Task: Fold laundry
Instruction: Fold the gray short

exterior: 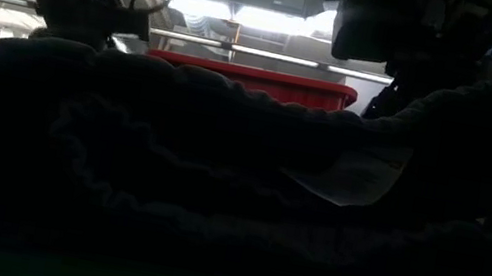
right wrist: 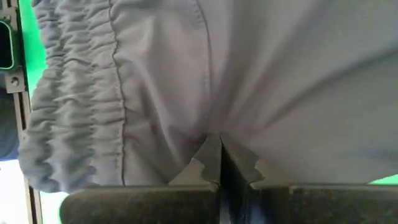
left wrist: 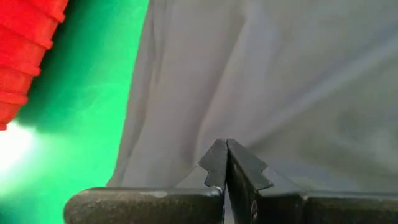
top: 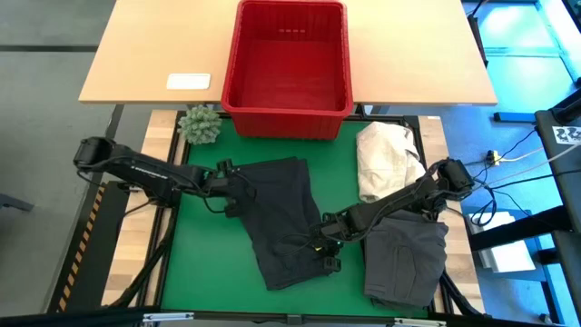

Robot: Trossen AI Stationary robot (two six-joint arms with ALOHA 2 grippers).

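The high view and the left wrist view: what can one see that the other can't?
Only the high view shows the right end effector, shut on the dark garment, plus the cream-white cloth heap, the folded dark grey garment and a small green plant. Only the left wrist view shows the left end effector up close, fingers pinched shut on the garment's cloth. Both show that garment, the green mat and the red basket.

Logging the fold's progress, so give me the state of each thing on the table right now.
Dark garment: spread flat, pinched at two edges.
Left tool: shut on dark garment.
Right tool: shut on dark garment.
Grey garment: folded.
Red basket: empty.
Cream cloth: heaped.
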